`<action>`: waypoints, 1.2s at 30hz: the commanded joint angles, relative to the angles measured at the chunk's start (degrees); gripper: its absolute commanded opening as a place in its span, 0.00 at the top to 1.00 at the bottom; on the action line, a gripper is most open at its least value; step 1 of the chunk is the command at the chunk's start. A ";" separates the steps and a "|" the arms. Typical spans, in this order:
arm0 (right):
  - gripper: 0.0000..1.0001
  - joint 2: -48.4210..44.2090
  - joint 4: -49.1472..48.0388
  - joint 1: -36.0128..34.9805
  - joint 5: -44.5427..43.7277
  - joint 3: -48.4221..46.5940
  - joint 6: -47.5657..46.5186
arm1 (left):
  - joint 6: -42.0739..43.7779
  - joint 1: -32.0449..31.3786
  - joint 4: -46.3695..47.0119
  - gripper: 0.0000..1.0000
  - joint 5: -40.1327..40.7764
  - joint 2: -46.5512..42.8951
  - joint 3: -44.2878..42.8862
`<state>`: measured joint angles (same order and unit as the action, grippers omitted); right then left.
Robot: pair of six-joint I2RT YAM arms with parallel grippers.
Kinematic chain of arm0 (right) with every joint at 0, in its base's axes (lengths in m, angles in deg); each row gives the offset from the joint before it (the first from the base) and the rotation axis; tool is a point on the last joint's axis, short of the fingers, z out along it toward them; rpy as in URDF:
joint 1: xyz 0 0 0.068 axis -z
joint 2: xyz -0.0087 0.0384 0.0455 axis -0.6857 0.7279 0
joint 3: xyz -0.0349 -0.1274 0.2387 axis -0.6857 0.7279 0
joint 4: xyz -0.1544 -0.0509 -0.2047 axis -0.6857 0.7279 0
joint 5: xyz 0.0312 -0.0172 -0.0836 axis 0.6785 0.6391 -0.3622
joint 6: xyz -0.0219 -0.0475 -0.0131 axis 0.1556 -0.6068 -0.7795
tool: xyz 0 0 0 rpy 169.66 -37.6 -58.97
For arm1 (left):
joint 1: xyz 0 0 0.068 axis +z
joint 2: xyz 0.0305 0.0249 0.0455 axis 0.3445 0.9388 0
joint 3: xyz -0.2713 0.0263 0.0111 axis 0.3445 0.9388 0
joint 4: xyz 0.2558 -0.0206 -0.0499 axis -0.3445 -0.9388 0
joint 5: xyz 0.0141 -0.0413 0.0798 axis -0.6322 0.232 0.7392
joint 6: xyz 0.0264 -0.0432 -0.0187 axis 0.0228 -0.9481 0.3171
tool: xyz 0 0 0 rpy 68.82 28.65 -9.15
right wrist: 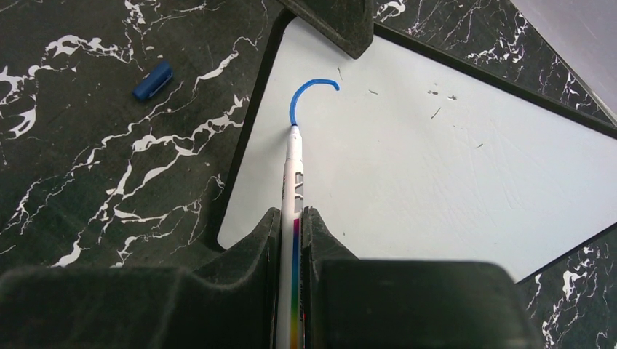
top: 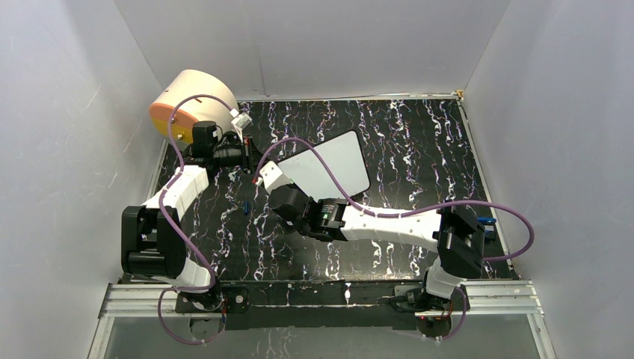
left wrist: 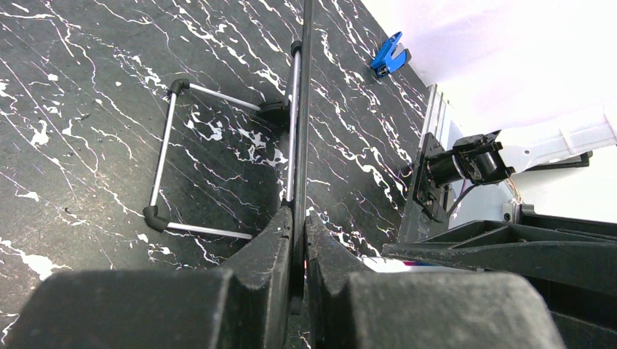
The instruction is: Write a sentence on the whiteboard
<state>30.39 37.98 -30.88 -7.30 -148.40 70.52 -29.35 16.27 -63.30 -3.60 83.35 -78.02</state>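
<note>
The whiteboard point(top: 336, 166) lies tilted on the black marbled table; in the right wrist view its pale face point(right wrist: 436, 167) fills much of the frame. My left gripper point(top: 245, 155) is shut on the board's left rim, seen edge-on point(left wrist: 300, 109) between its jaws point(left wrist: 298, 214). My right gripper point(right wrist: 289, 212) is shut on a white marker point(right wrist: 294, 167) with a rainbow stripe. The marker's tip touches the board near its left edge. Of the sentence, only one blue curved stroke point(right wrist: 309, 89) shows, running up from the tip.
A blue marker cap point(right wrist: 153, 80) lies on the table left of the board point(top: 246, 207). A cream-and-orange drum point(top: 191, 101) stands at the back left. A wire stand point(left wrist: 164, 167) sits behind the board. A blue clip point(left wrist: 387, 54) lies near the right arm's base.
</note>
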 commanded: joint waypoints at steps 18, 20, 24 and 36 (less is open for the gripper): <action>1.00 -0.43 -1.97 0.54 -5.95 -1.75 -0.30 | 0.78 -0.08 -2.53 1.00 0.26 0.20 -1.00; 1.00 -0.64 -2.36 0.57 -5.92 -1.63 -0.43 | 0.86 -0.08 -2.49 1.00 0.39 0.19 -1.00; 1.00 -1.77 -4.36 0.58 -6.05 -0.38 -0.49 | 0.80 -0.08 -2.47 1.00 0.43 0.20 -0.96; 1.00 -4.52 -5.03 0.55 -4.56 1.77 0.17 | 0.69 -0.08 -2.51 1.00 0.96 0.14 -0.95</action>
<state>29.36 35.97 -30.79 -11.12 -147.18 70.22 -29.42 16.27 -63.30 -3.71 83.38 -78.02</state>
